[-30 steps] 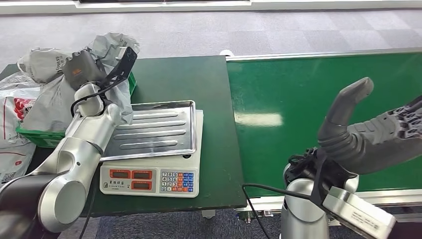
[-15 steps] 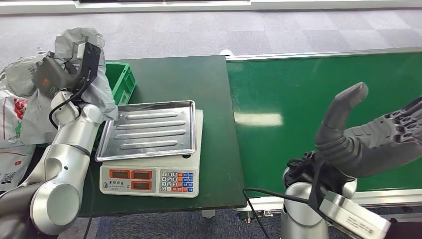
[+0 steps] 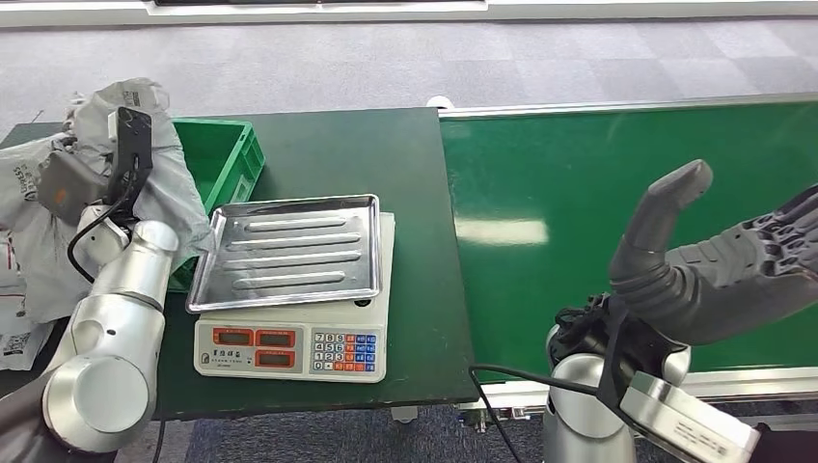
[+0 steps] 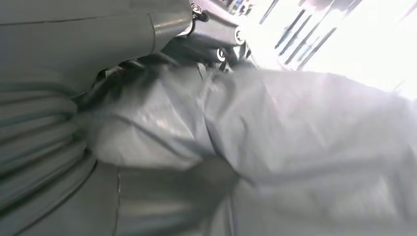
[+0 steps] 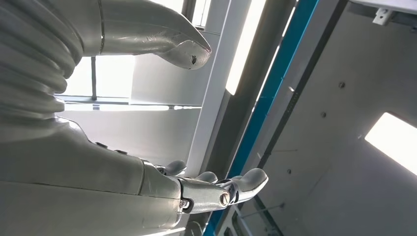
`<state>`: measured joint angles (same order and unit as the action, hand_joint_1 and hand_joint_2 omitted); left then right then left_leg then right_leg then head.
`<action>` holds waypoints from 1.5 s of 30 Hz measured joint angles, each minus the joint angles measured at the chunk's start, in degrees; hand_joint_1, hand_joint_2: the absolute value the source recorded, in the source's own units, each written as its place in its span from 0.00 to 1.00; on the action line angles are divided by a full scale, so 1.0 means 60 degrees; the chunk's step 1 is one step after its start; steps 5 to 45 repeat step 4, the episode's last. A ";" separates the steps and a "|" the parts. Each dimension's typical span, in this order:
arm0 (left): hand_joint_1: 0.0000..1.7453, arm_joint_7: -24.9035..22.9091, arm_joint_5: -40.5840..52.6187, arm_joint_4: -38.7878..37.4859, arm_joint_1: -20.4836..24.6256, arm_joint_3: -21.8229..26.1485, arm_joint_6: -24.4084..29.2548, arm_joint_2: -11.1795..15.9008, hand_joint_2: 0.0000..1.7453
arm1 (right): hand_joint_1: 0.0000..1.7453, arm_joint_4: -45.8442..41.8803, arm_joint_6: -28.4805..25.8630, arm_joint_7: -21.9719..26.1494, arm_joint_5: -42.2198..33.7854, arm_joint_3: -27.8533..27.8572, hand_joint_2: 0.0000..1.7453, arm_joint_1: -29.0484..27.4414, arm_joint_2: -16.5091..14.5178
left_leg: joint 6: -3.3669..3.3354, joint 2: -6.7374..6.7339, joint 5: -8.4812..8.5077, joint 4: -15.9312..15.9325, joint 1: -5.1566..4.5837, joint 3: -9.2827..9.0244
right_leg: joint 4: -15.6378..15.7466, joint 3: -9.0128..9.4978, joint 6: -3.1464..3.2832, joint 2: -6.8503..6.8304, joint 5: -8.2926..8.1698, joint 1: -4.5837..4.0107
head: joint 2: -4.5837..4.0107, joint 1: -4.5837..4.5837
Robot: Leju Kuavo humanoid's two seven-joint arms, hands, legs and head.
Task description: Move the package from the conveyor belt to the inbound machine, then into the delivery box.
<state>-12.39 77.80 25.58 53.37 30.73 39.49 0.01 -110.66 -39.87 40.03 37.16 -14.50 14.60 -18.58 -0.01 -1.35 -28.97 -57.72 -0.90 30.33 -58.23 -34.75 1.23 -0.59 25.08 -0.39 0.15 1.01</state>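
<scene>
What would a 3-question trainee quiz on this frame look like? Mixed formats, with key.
1. True or false: the grey package lies on the scale's metal tray.
2. Which robot hand holds the package? A) left robot hand B) right robot hand
3. Fill in: the green crate stands on the dark table, beside the ____.

Key:
1. False; the tray is bare, the package is held up over the crate's edge.
2. A; the right one is open over the conveyor belt.
3. Scale.

Bright, even overhead light leaves a white glare patch on the conveyor belt [image 3: 627, 212] beside the right hand [image 3: 733, 275]. The left wrist view is soft and blurred, blown out white beyond the left hand [image 4: 74, 147].
</scene>
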 joint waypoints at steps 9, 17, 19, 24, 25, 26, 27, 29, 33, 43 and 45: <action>0.00 -0.0604 0.0295 -0.0590 -0.0001 0.0029 -0.0164 0.0117 0.00 | 0.00 -0.0004 0.0000 0.0002 -0.0002 -0.0091 1.00 0.0002 0.0000 | 0.0000 -0.0002 0.0000 0.0000 0.0000 -0.0001 | 0.0000 -0.0002 0.0000 0.0001 0.0000 -0.0001 | 0.0000 0.0000; 0.00 -0.0604 0.0295 -0.0590 -0.0001 0.0029 -0.0164 0.0117 0.00 | 0.00 -0.0004 0.0000 0.0002 -0.0002 -0.0091 1.00 0.0002 0.0000 | 0.0000 -0.0002 0.0000 0.0000 0.0000 -0.0001 | 0.0000 -0.0002 0.0000 0.0001 0.0000 -0.0001 | 0.0000 0.0000; 0.00 -0.0604 0.0295 -0.0590 -0.0001 0.0029 -0.0164 0.0117 0.00 | 0.00 -0.0004 0.0000 0.0002 -0.0002 -0.0091 1.00 0.0002 0.0000 | 0.0000 -0.0002 0.0000 0.0000 0.0000 -0.0001 | 0.0000 -0.0002 0.0000 0.0001 0.0000 -0.0001 | 0.0000 0.0000; 0.00 -0.0604 0.0295 -0.0590 -0.0001 0.0029 -0.0164 0.0117 0.00 | 0.00 -0.0004 0.0000 0.0002 -0.0002 -0.0091 1.00 0.0002 0.0000 | 0.0000 -0.0002 0.0000 0.0000 0.0000 -0.0001 | 0.0000 -0.0002 0.0000 0.0001 0.0000 -0.0001 | 0.0000 0.0000; 0.00 -0.0604 0.0295 -0.0590 -0.0001 0.0029 -0.0164 0.0117 0.00 | 0.00 -0.0004 0.0000 0.0002 -0.0002 -0.0091 1.00 0.0002 0.0000 | 0.0000 -0.0002 0.0000 0.0000 0.0000 -0.0001 | 0.0000 -0.0002 0.0000 0.0001 0.0000 -0.0001 | 0.0000 0.0000; 0.00 -0.0604 0.0295 -0.0590 -0.0001 0.0029 -0.0164 0.0117 0.00 | 0.00 -0.0004 0.0000 0.0002 -0.0002 -0.0091 1.00 0.0002 0.0000 | 0.0000 -0.0002 0.0000 0.0000 0.0000 -0.0001 | 0.0000 -0.0002 0.0000 0.0001 0.0000 -0.0001 | 0.0000 0.0000; 0.00 -0.0604 0.0295 -0.0590 -0.0001 0.0029 -0.0164 0.0117 0.00 | 0.00 -0.0004 0.0000 0.0002 -0.0002 -0.0091 1.00 0.0002 0.0000 | 0.0000 -0.0002 0.0000 0.0000 0.0000 -0.0001 | 0.0000 -0.0002 0.0000 0.0001 0.0000 -0.0001 | 0.0000 0.0000; 0.00 -0.0604 0.0295 -0.0590 -0.0001 0.0029 -0.0164 0.0117 0.00 | 0.00 -0.0004 0.0000 0.0002 -0.0002 -0.0091 1.00 0.0002 0.0000 | 0.0000 -0.0002 0.0000 0.0000 0.0000 -0.0001 | 0.0000 -0.0002 0.0000 0.0001 0.0000 -0.0001 | 0.0000 0.0000; 0.00 -0.0604 0.0295 -0.0590 -0.0001 0.0029 -0.0164 0.0117 0.00 | 0.00 -0.0004 0.0000 0.0002 -0.0002 -0.0091 1.00 0.0002 0.0000 | 0.0000 -0.0002 0.0000 0.0000 0.0000 -0.0001 | 0.0000 -0.0002 0.0000 0.0001 0.0000 -0.0001 | 0.0000 0.0000; 0.00 -0.0604 0.0295 -0.0590 -0.0001 0.0029 -0.0164 0.0117 0.00 | 0.00 -0.0004 0.0000 0.0002 -0.0002 -0.0091 1.00 0.0002 0.0000 | 0.0000 -0.0002 0.0000 0.0000 0.0000 -0.0001 | 0.0000 -0.0002 0.0000 0.0001 0.0000 -0.0001 | 0.0000 0.0000; 0.00 -0.0604 0.0295 -0.0590 -0.0001 0.0029 -0.0164 0.0117 0.00 | 0.00 -0.0004 0.0000 0.0002 -0.0002 -0.0091 1.00 0.0002 0.0000 | 0.0000 -0.0002 0.0000 0.0000 0.0000 -0.0001 | 0.0000 -0.0002 0.0000 0.0001 0.0000 -0.0001 | 0.0000 0.0000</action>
